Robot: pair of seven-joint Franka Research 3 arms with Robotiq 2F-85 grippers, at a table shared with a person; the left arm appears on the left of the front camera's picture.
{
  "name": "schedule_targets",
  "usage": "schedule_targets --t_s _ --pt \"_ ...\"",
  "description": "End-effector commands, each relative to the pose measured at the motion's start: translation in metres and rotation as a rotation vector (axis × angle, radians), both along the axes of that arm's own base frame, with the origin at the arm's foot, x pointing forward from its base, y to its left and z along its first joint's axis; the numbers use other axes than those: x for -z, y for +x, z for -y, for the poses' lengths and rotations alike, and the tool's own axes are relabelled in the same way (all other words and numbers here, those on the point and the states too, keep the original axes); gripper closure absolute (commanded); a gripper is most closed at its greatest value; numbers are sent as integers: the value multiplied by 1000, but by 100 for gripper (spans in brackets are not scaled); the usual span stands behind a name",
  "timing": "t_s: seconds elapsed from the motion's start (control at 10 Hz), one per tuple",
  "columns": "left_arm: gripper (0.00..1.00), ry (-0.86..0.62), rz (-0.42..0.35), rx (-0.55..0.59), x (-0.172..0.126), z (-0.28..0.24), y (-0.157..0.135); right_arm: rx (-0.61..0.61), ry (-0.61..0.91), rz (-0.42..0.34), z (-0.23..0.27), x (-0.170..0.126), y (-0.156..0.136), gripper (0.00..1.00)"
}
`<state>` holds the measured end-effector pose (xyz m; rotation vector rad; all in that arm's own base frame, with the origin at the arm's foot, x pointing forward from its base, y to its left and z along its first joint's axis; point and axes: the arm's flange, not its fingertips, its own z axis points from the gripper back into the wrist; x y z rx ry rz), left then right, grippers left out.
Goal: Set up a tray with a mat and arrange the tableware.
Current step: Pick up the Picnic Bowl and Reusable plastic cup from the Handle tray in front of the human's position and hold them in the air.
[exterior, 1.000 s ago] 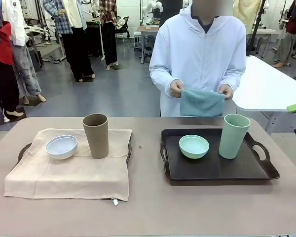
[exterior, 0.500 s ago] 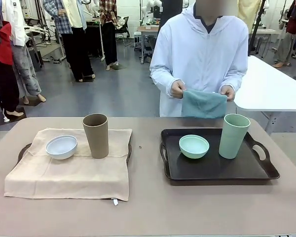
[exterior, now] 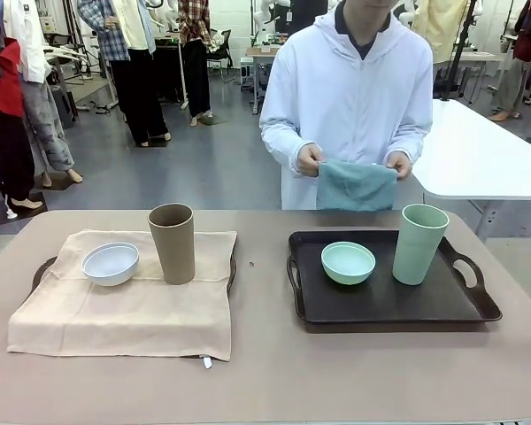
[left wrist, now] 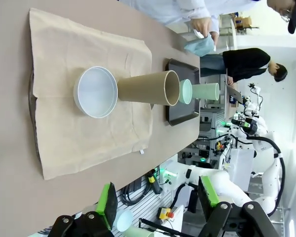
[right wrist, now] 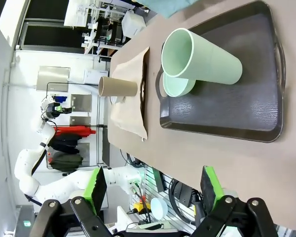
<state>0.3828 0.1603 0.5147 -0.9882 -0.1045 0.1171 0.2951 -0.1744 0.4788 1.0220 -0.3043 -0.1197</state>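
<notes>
Across the table [exterior: 274, 376], at twelve o'clock, a person in a white hooded top holds a folded teal cloth [exterior: 357, 187] above the far edge, one hand [exterior: 309, 159] pinching its ten o'clock corner and the other hand [exterior: 398, 164] its two o'clock corner.

Toward nine o'clock on the table lies a beige mat [exterior: 124, 305], draped over a tray whose dark handle [exterior: 41, 271] peeps out at the mat's left side. On the mat's far half stand a white bowl [exterior: 111, 263] and, just beside it at its three o'clock, an upright brown cup [exterior: 172, 243]. The two sit close but apart.

Toward three o'clock sits a dark tray [exterior: 385, 305] with no cloth on it. A mint green bowl [exterior: 348, 262] rests on it in its left part, and a tall mint green cup [exterior: 419, 244] stands upright at the bowl's three o'clock, near the tray's right handle.

The left gripper [left wrist: 158, 197] hangs clear of the table with its jaws spread wide and nothing between them, looking over the mat, the white bowl and the brown cup. The right gripper [right wrist: 153, 183] is likewise released, empty and off the table, with the dark tray and both mint pieces ahead of it.
</notes>
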Motion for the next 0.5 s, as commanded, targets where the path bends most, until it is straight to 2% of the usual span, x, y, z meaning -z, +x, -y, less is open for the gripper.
schedule_targets --t_s 0.0,0.4 --pt "12 -12 8 -9 -1 -2 1 -3 8 3 0 0 0 0" --pt "12 -12 8 -9 -1 -2 1 -3 8 3 0 0 0 0"
